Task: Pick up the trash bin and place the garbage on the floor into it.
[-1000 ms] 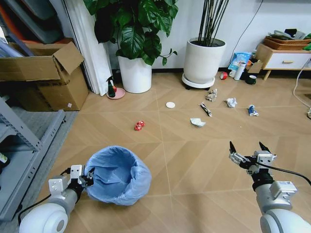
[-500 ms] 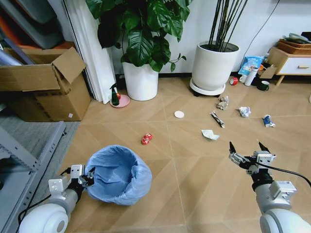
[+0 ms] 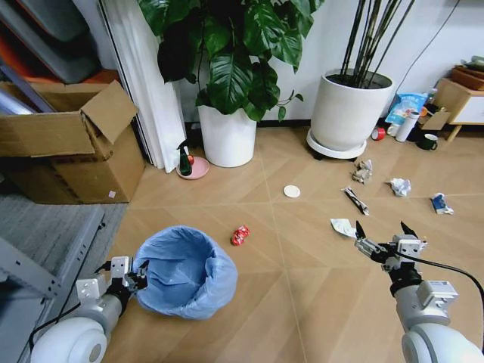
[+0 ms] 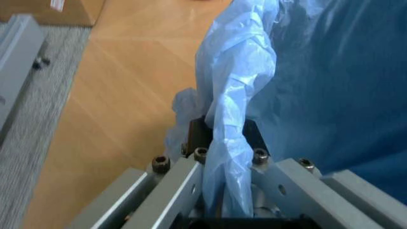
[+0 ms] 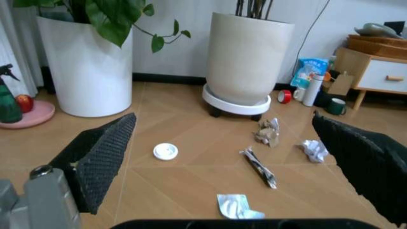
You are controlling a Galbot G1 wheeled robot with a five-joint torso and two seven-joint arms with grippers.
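The trash bin (image 3: 184,271), lined with a crinkly light-blue bag, stands tilted at the lower left. My left gripper (image 3: 134,278) is shut on its rim; the left wrist view shows the fingers (image 4: 198,155) pinching the bag fold (image 4: 232,109). My right gripper (image 3: 382,236) hovers open and holds nothing above the floor (image 3: 302,302). Garbage lies ahead: a crushed red can (image 3: 240,235), a white disc (image 3: 292,191), a striped wrapper (image 3: 355,200), two paper wads (image 3: 363,171) (image 3: 400,186), a flat white scrap (image 3: 342,226) and a blue-white packet (image 3: 440,203). Between the right gripper's (image 5: 222,119) fingers appear the disc (image 5: 165,151), wrapper (image 5: 259,167) and scrap (image 5: 234,206).
Two large white plant pots (image 3: 227,136) (image 3: 352,112) stand against the back wall. A spray bottle on a pink dish (image 3: 187,160) sits by the left pot. A cardboard box (image 3: 68,136) and a metal shelf (image 3: 30,249) line the left. A low cabinet (image 3: 461,94) with bottles and mugs (image 3: 408,125) is far right.
The whole head view has shifted: pots, box and litter sit farther right and lower, so the camera has moved. Both grippers and the bin keep their places in the picture.
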